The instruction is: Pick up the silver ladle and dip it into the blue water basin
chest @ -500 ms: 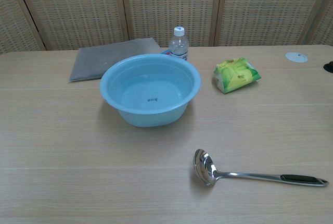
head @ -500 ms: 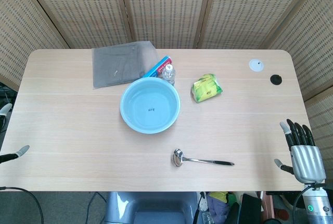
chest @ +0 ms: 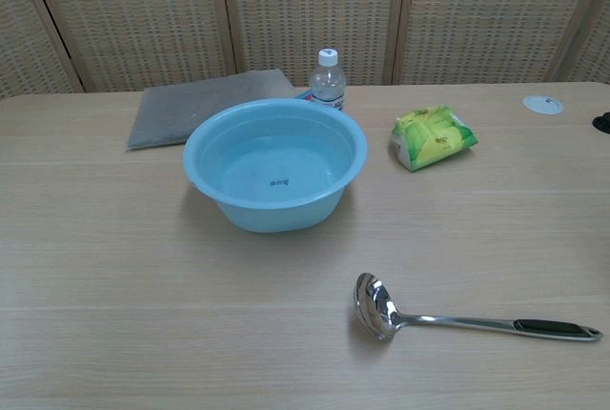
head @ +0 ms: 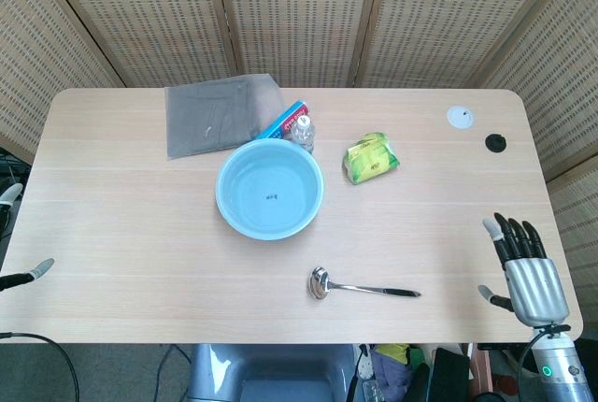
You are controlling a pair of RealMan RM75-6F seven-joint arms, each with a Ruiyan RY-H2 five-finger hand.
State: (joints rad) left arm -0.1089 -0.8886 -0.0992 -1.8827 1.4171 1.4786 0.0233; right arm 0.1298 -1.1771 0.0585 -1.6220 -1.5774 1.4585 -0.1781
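The silver ladle lies flat on the table near the front edge, bowl to the left and black-tipped handle pointing right. The blue water basin stands at the table's middle, behind and left of the ladle. My right hand hovers over the table's front right corner with its fingers stretched out and apart, holding nothing, well right of the ladle's handle. Of my left hand only fingertips show at the left edge of the head view, off the table. Neither hand appears in the chest view.
A grey folded cloth lies at the back left. A small water bottle and a blue-red box stand right behind the basin. A green packet lies right of the basin. A white disc and black hole sit back right.
My right hand has shifted slightly left and inward over the table corner. The ladle, basin and left hand stay where they were.
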